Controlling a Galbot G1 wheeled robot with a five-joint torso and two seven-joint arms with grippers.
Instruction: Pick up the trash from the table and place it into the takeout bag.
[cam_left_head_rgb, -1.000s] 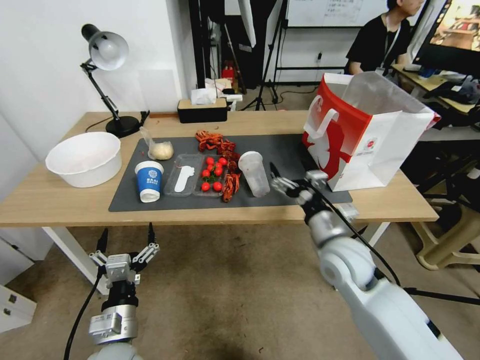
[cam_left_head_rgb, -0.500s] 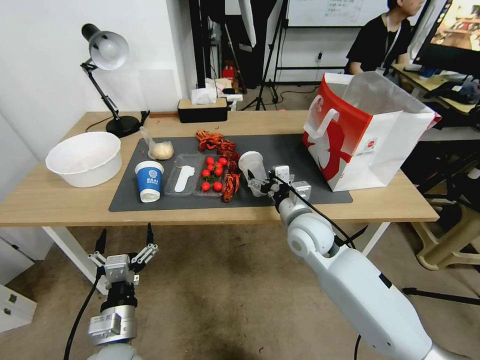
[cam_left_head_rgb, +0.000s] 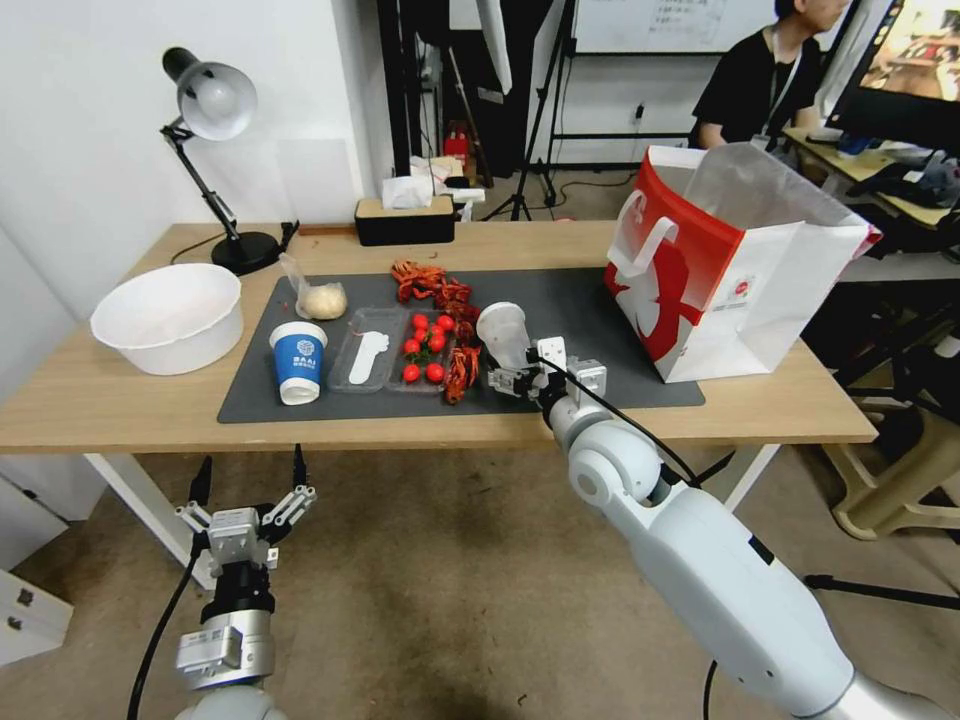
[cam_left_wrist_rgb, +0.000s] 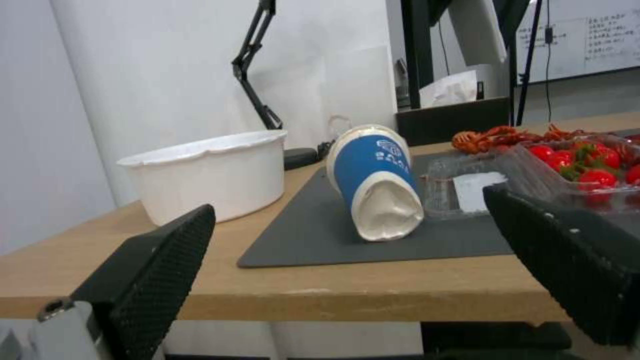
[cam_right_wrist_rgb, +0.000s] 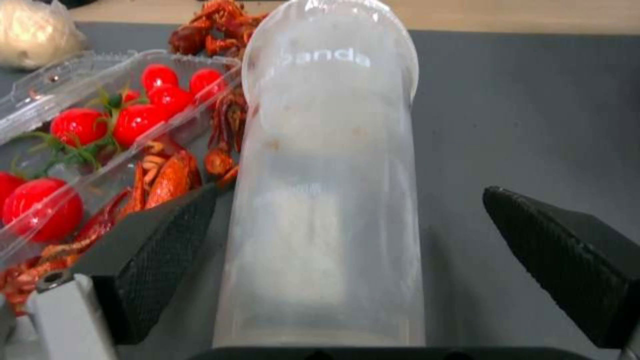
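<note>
One clear plastic cup (cam_right_wrist_rgb: 327, 190), right gripper (cam_right_wrist_rgb: 360, 265) astride.

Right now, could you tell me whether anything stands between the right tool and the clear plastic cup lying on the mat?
Nothing visible does. The right tool is open, its fingers either side of the clear plastic cup lying on the dark grey mat. The clear tray of red tomatoes lies beside the cup, outside the fingers.

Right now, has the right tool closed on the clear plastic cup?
No: the right tool is open, the clear plastic cup lying between its fingers.
</note>
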